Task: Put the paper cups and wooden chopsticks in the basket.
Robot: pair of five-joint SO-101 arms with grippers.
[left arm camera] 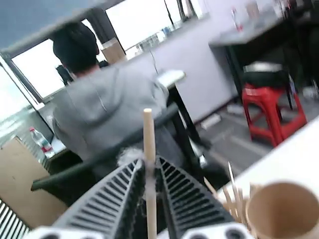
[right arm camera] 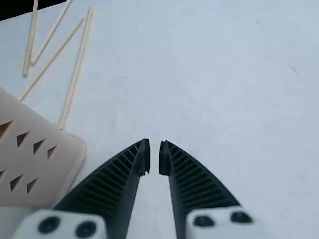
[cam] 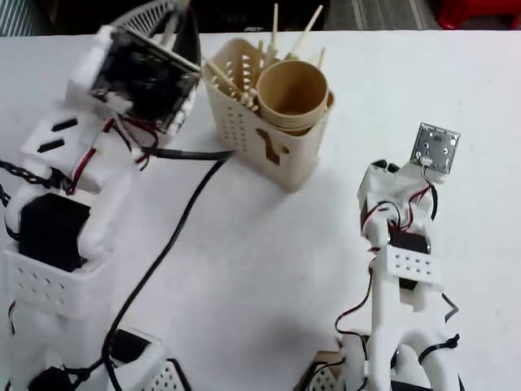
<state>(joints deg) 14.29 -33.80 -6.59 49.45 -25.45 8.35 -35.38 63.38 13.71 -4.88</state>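
Note:
A cream basket (cam: 244,130) stands at the back middle of the table. Stacked paper cups (cam: 293,94) and several wooden chopsticks (cam: 236,90) are inside it. My left gripper (left arm camera: 149,172) is raised beside the basket's left side (cam: 163,20), shut on one upright chopstick (left arm camera: 148,144). From there the paper cup (left arm camera: 284,211) and chopstick ends (left arm camera: 234,196) show below. My right gripper (right arm camera: 152,157) hovers low over the table near a basket corner (right arm camera: 35,154), slightly open with nothing between its fingers. Several chopsticks (right arm camera: 75,69) lie on the table beyond the basket.
A black cable (cam: 171,236) runs across the table from the left arm toward the front. The right arm (cam: 399,261) sits folded at the front right. A person in a grey hoodie (left arm camera: 104,109) sits with their back turned, and a red stool (left arm camera: 274,99) stands behind the table.

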